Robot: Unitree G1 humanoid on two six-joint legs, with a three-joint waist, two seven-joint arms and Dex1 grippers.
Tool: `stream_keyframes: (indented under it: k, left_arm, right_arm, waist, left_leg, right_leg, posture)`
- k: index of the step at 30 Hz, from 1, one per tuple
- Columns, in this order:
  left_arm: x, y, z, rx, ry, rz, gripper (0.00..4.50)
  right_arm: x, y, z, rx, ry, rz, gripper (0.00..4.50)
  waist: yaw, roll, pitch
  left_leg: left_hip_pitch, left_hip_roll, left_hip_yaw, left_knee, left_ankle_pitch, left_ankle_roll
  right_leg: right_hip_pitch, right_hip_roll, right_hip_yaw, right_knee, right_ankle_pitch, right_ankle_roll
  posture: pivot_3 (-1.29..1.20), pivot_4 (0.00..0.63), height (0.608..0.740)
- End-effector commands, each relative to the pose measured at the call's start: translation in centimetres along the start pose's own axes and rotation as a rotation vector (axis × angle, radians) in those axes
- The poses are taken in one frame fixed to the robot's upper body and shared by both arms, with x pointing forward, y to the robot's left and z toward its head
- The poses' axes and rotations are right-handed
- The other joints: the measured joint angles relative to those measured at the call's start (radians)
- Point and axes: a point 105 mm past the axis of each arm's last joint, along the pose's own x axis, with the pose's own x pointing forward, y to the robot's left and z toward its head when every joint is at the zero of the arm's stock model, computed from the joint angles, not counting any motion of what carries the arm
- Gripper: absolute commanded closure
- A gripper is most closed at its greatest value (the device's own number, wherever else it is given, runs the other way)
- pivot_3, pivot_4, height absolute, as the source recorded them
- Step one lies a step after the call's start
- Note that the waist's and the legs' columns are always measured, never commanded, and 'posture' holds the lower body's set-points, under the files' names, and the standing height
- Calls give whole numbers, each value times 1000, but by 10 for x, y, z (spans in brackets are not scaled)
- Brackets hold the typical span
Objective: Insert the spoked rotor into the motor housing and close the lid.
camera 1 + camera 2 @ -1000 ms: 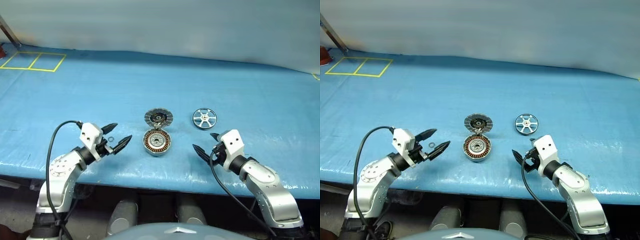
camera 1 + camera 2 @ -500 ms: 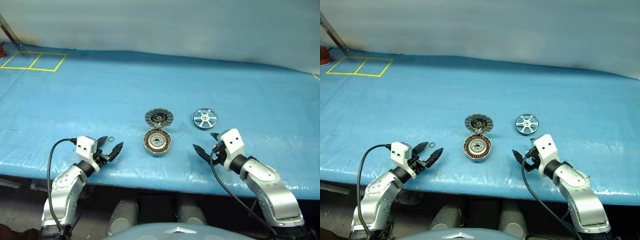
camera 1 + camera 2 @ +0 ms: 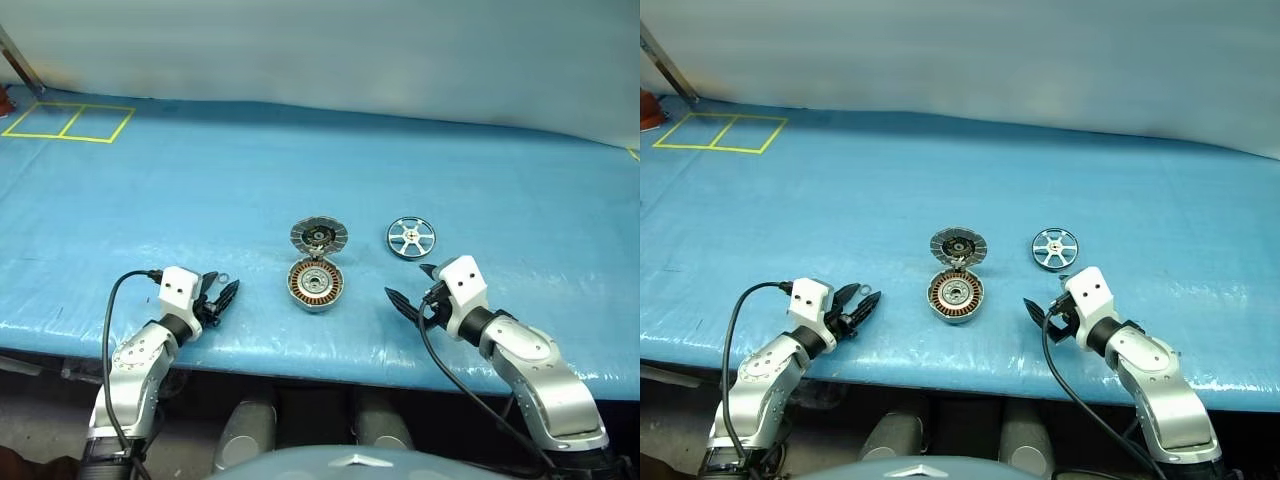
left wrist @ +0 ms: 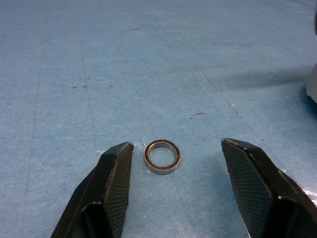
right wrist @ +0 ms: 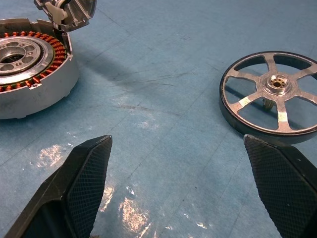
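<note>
Where the frame ends, the lid (image 5: 67, 11) is cut off.

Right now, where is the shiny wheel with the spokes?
The spoked rotor lies flat on the blue table, on the robot's right side. It sits apart from the motor housing and just beyond the open right tool.

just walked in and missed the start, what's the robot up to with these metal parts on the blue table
The left end effector sits low over the blue table, its fingers open around a small metal ring without touching it. The right end effector hangs open between the round silver motor housing with copper windings and the flat silver spoked rotor, holding nothing. The housing's grey segmented round lid is flipped open, and the rotor is not yet inserted.
</note>
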Motion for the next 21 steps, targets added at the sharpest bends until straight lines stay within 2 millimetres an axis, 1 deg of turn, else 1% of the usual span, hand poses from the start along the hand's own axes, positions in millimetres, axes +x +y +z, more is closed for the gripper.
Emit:
stream_keyframes:
  k: [1,4,6,7,8,11,13,15,17,19,21]
  left_arm:
    - [-1,-5,-9,-8,48,-21,2278]
    - [-3,-2,-17,3,84,7,3237]
    - [-4,-4,-18,-1,85,2,3237]
    - [-5,-5,-18,3,86,-4,3672]
    - [-5,-5,-18,6,88,-1,3791]
    - [-5,-5,-17,25,77,6,3828]
    - [-3,-10,-10,34,40,-30,3828]
    - [0,-24,7,10,-46,-106,3828]
    - [1,-32,22,-9,-110,-164,3828]
    - [3,-35,36,-13,-153,-195,3828]
    - [5,-34,45,-10,-179,-211,3828]
  right_arm:
    - [-1,-1,11,-25,-36,-7,0]
    - [-1,-3,11,-28,-36,-12,0]
    - [-1,-3,11,-29,-36,-14,0]
    - [-1,-3,11,-29,-36,-14,0]
    - [0,-3,11,-30,-37,-14,0]
    - [1,-3,11,-32,-36,-14,0]
    - [1,-3,11,-32,-36,-13,0]
    - [1,-3,11,-31,-37,-14,0]
    - [2,-3,11,-29,-37,-15,0]
    - [2,-3,10,-26,-37,-17,0]
    - [1,-3,9,-23,-36,-19,0]
  waist:
    - [0,0,0]
    - [0,1,0]
    - [0,1,0]
    - [0,1,0]
    - [0,1,0]
    - [0,1,-1]
    - [0,1,-1]
    - [0,1,-1]
    - [1,1,0]
    - [1,-1,1]
    - [1,-1,1]
  left_leg:
    - [0,0,0,0,0,0]
    - [0,0,0,0,-1,-1]
    - [0,0,0,-1,-1,-1]
    - [0,0,0,-1,-1,-1]
    - [0,0,0,-1,-1,-1]
    - [0,0,0,-1,-1,-1]
    - [0,0,0,-1,-1,-1]
    - [0,0,0,-1,-1,-1]
    - [-2,0,0,-1,-1,-1]
    - [-4,0,0,-1,-1,-1]
    - [-5,0,-1,-1,-1,-1]
  right_leg:
    - [0,0,0,0,0,0]
    - [0,0,0,0,0,0]
    - [0,-1,0,-1,0,0]
    - [0,-1,0,-1,0,0]
    - [0,-1,0,-1,0,0]
    - [0,-1,0,-1,0,0]
    - [0,-1,0,-1,0,0]
    - [0,-1,0,-2,0,0]
    - [-1,-1,0,-2,0,0]
    - [-2,-1,-1,-3,0,0]
    - [-3,-1,-2,-3,0,0]
  posture:
    - [0,150,740]
    - [0,150,740]
    - [0,150,740]
    - [0,150,740]
    - [0,150,740]
    - [0,150,740]
    - [0,150,740]
    - [0,150,740]
    - [0,150,740]
    - [0,150,740]
    - [0,150,740]
